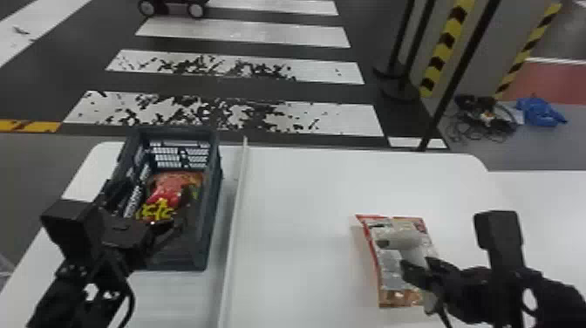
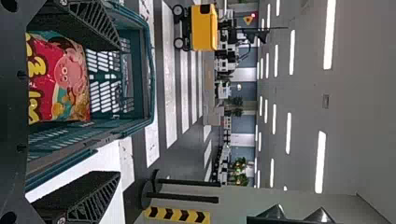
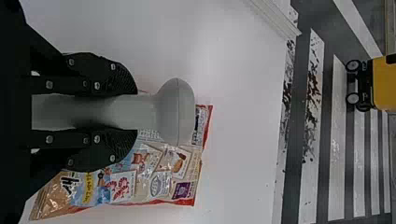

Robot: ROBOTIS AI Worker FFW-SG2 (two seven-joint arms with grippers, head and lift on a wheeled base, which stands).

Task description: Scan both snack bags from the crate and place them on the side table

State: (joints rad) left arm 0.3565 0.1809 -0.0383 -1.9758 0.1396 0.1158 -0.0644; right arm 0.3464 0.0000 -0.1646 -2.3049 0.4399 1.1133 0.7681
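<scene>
Over the near end of the dark crate (image 1: 212,183), my left gripper (image 1: 163,231) is open, with a red snack bag (image 1: 168,194) lying inside the crate just beyond it. The left wrist view has that red bag (image 2: 58,77) within the crate (image 2: 135,122) beside the spread fingers of my left gripper (image 2: 74,112). At the right, my right gripper (image 1: 420,266) is shut on the handle of a grey scanner (image 1: 403,240), held above the other snack bag (image 1: 399,298) on the white table. In the right wrist view the scanner (image 3: 175,112) stands out from my right gripper (image 3: 130,112), with the bag (image 3: 159,175) beneath.
A pale raised strip (image 1: 233,227) runs along the white table (image 1: 301,196) between the crate and the second bag. Another white surface (image 1: 540,205) adjoins at the right. Black posts (image 1: 453,83) stand on the floor behind the table.
</scene>
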